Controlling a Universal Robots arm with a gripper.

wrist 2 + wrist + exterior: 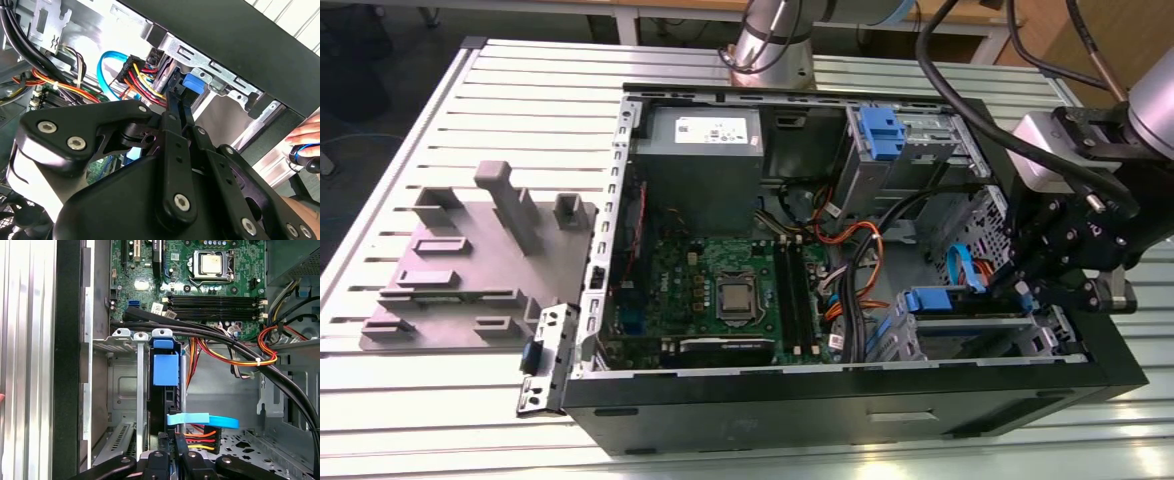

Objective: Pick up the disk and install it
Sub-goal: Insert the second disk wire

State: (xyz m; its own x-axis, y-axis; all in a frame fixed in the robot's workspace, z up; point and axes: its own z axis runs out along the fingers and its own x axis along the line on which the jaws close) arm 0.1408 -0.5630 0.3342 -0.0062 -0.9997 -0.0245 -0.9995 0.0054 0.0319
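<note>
Your gripper sat low inside the computer case, right at the drive cage. Its fingers were shut right at the disk (blue rail showing), which stood upright in the cage slot, just beside the blue cable and motherboard.

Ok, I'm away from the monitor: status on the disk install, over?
Gripper down inside the case at the drive cage. Disk on edge in its slot, right ahead of it. Blue flat cable and power wires crowd alongside.
</note>
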